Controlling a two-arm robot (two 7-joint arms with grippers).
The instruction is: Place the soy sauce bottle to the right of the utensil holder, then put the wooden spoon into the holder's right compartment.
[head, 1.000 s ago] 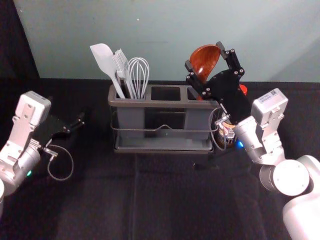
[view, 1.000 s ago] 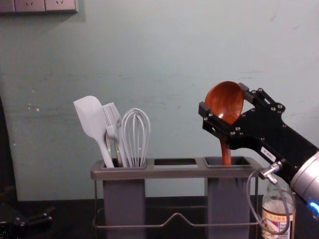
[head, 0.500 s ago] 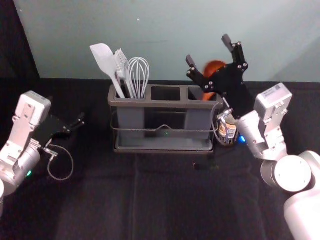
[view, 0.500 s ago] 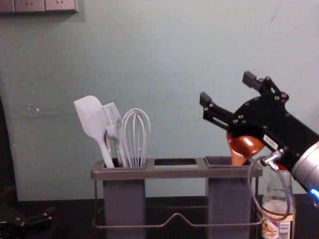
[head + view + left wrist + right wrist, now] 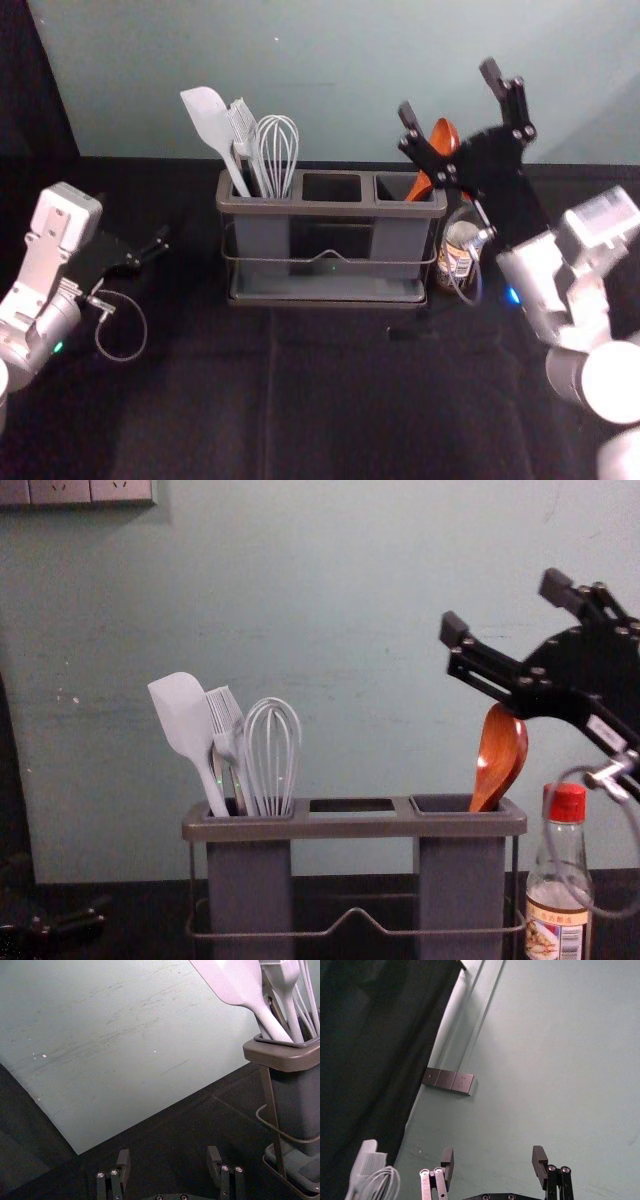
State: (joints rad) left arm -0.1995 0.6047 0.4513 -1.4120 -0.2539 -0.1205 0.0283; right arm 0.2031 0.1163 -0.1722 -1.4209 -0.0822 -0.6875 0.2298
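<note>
The wooden spoon stands bowl-up in the right compartment of the grey utensil holder, leaning right. Just right of the holder stands the soy sauce bottle, upright with a red cap; in the head view the bottle is partly behind a cable. My right gripper is open above the spoon, nothing between its fingers; in the right wrist view my right gripper faces the wall. Left of the holder, my idle left gripper stays low; the left wrist view shows this left gripper open and holding nothing.
A white spatula, a brush and a whisk stand in the holder's left compartment. The pale wall rises behind the dark-covered table.
My right gripper has opened, let go of the spoon and moved up and to the right. The spoon dropped lower and tipped right in its compartment. My left arm has not moved.
</note>
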